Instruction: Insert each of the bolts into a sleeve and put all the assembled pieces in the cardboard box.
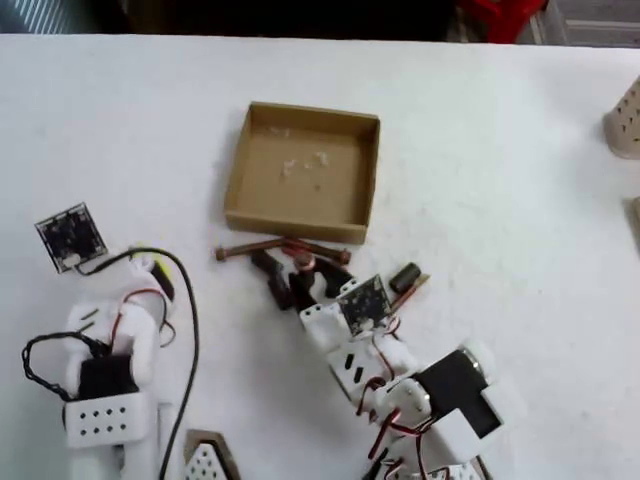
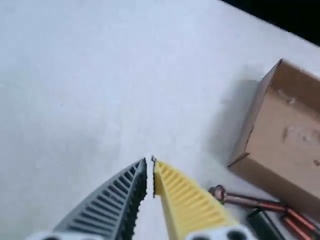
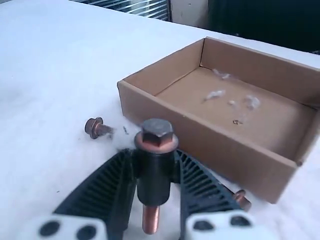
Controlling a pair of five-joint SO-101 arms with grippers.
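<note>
Clutter round the work spot: shallow brown cardboard box (image 1: 296, 222) mid-table, open top, just pale flecks on its floor. A long copper bolt (image 1: 250, 251) lies close in front of its near wall, parallel to it. A second copper bolt (image 1: 322, 254) lies roughly in line w/ it. Spare black sleeve (image 1: 404, 277) sits a bit further right, apart from both. Beige perforated cone (image 1: 625, 122) at the right edge of the white table (image 1: 500, 200), well apart from the rest. R gripper (image 3: 154, 161) is just short of the bolts, black fingers clamped on a black cylindrical sleeve (image 3: 152, 180) w/ a copper hex-head bolt (image 3: 156, 134) through it. Its head is at the box-ward end, shank tip poking out the other. L gripper (image 2: 151, 169), grey + yellow fingers, is closed w/ nothing betw. them, over bare table left of the box.
</note>
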